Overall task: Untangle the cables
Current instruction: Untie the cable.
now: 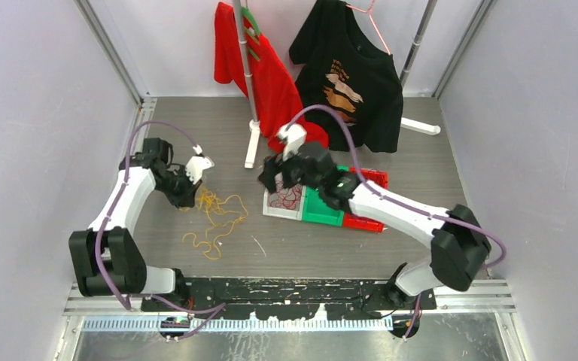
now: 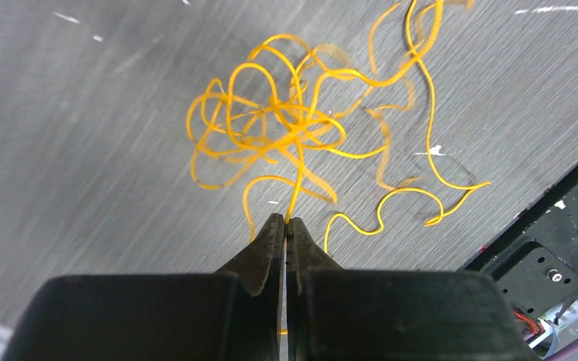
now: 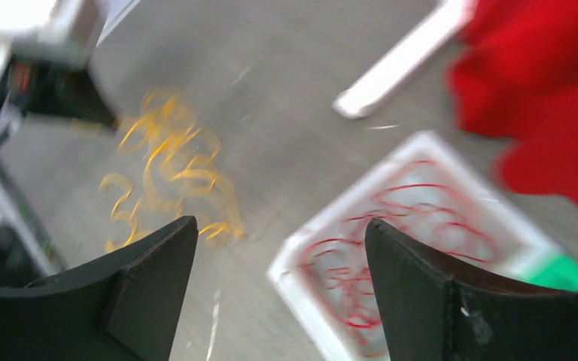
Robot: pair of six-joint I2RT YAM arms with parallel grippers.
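Note:
A tangle of thin yellow cables (image 1: 214,214) (image 2: 293,128) (image 3: 165,173) lies on the grey table left of centre. My left gripper (image 2: 286,219) (image 1: 188,197) is at the tangle's upper left edge, shut on one yellow strand that runs between its fingertips. Red cables (image 1: 286,198) (image 3: 391,233) lie coiled in a white tray (image 1: 269,208) (image 3: 301,289). Above that tray's left edge hangs my right gripper (image 3: 278,226) (image 1: 275,177), jaws wide open with nothing between them. Purple cables run along my arms.
A green tray (image 1: 320,210) and a red tray (image 1: 372,180) sit beside the white one. A white clothes rack foot (image 1: 253,143) stands behind, with a red shirt (image 1: 267,75) and a black shirt (image 1: 357,83) hanging. A black rail (image 1: 286,289) runs along the near edge.

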